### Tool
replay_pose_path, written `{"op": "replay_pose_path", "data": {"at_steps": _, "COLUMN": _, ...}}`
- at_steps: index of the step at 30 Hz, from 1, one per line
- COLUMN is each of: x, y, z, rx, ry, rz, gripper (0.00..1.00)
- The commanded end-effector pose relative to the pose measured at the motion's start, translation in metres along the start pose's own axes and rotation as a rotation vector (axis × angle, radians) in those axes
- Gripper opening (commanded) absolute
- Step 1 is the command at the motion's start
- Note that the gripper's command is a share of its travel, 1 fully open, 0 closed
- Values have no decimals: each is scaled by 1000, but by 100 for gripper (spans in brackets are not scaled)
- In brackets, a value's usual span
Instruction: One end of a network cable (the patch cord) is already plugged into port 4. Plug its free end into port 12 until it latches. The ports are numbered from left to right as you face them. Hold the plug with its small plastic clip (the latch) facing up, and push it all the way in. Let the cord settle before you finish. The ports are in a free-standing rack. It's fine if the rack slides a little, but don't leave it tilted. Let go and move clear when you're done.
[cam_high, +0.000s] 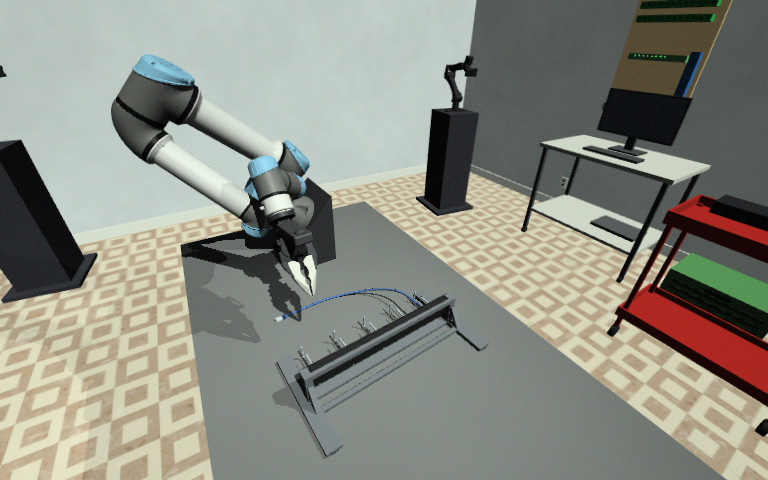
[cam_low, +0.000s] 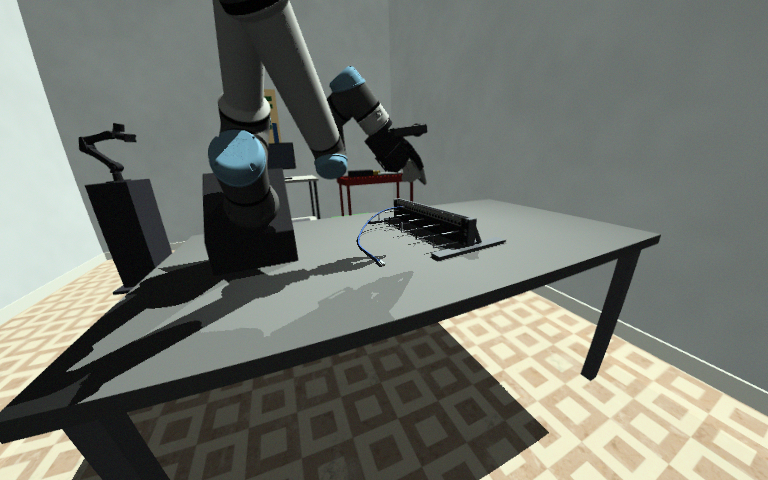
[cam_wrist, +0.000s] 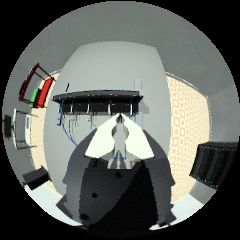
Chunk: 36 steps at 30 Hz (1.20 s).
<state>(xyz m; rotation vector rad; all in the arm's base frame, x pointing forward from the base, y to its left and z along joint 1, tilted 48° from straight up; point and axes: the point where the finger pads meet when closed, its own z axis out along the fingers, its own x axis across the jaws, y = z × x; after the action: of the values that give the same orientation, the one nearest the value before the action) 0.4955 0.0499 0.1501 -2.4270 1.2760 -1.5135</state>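
Note:
The black port rack (cam_high: 376, 342) (cam_low: 438, 219) (cam_wrist: 97, 96) stands upright on its feet on the grey table. The blue patch cord (cam_high: 334, 296) (cam_low: 359, 237) (cam_wrist: 66, 134) runs from the rack's far end in the top view and curves over the table. Its free plug (cam_high: 278, 319) (cam_low: 379, 262) lies on the table; the wrist view does not show it. I cannot make out port numbers or which way the latch faces. My gripper (cam_high: 312, 293) (cam_low: 423, 182) (cam_wrist: 120, 114) is shut with nothing between its tips, in the air above the table, pointing down and toward the rack.
Several thin metallic pieces (cam_high: 338, 340) stick out of the rack's cord side. The rack's long foot (cam_high: 310, 406) (cam_low: 468, 249) extends at its near end. The arm's dark base block (cam_low: 249, 249) stands on the table. A red cart (cam_high: 696, 339) and a white desk (cam_high: 623, 155) stand beyond the table.

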Motion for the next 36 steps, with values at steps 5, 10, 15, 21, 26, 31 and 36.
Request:
{"op": "replay_pose_path", "data": {"at_steps": 5, "x": 0, "y": -1, "z": 33, "rx": 3, "ry": 1, "rz": 0, "gripper": 0}}
{"op": "replay_pose_path", "data": {"at_steps": 10, "x": 0, "y": -1, "z": 57, "rx": 3, "ry": 1, "rz": 0, "gripper": 0}}
{"op": "replay_pose_path", "data": {"at_steps": 15, "x": 0, "y": -1, "z": 80, "rx": 3, "ry": 1, "rz": 0, "gripper": 0}}
{"op": "replay_pose_path", "data": {"at_steps": 21, "x": 0, "y": -1, "z": 94, "rx": 3, "ry": 1, "rz": 0, "gripper": 0}}
{"op": "replay_pose_path", "data": {"at_steps": 26, "x": 0, "y": -1, "z": 105, "rx": 3, "ry": 1, "rz": 0, "gripper": 0}}
{"op": "replay_pose_path", "data": {"at_steps": 31, "x": 0, "y": -1, "z": 109, "rx": 3, "ry": 1, "rz": 0, "gripper": 0}}
{"op": "replay_pose_path", "data": {"at_steps": 36, "x": 0, "y": -1, "z": 109, "rx": 3, "ry": 1, "rz": 0, "gripper": 0}}
